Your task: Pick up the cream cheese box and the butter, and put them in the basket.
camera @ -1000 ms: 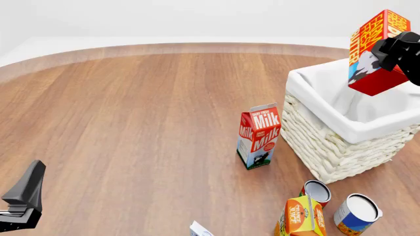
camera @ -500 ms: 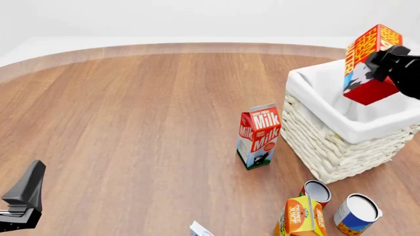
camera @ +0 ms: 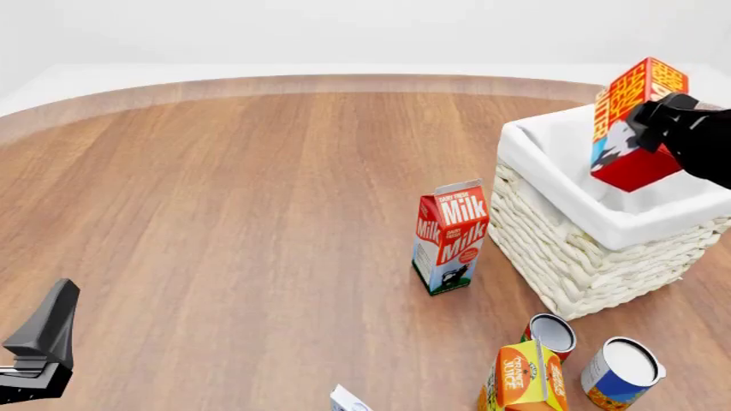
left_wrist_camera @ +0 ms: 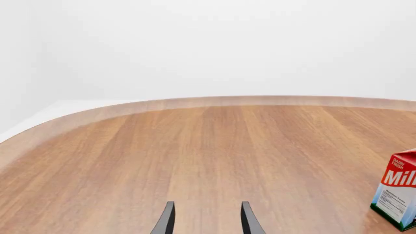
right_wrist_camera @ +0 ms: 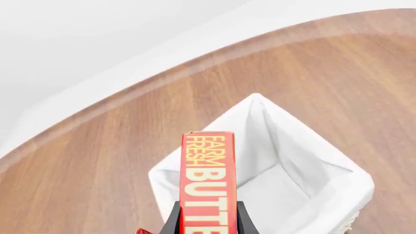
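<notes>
Right hand (camera: 653, 128) with butter (camera: 631, 120) above basket (camera: 571, 248), milk carton (camera: 450, 236) beside

A: Basket (camera: 594, 224) sits at the table's (camera: 228, 197) right; milk carton (camera: 450, 236) stands just left of it.

B: Butter (camera: 631, 125) hangs tilted over the basket, held by the right gripper (camera: 660, 120). Two cans (camera: 552, 333) (camera: 621, 372) and juice carton (camera: 525, 379) lie in front of the basket.
</notes>
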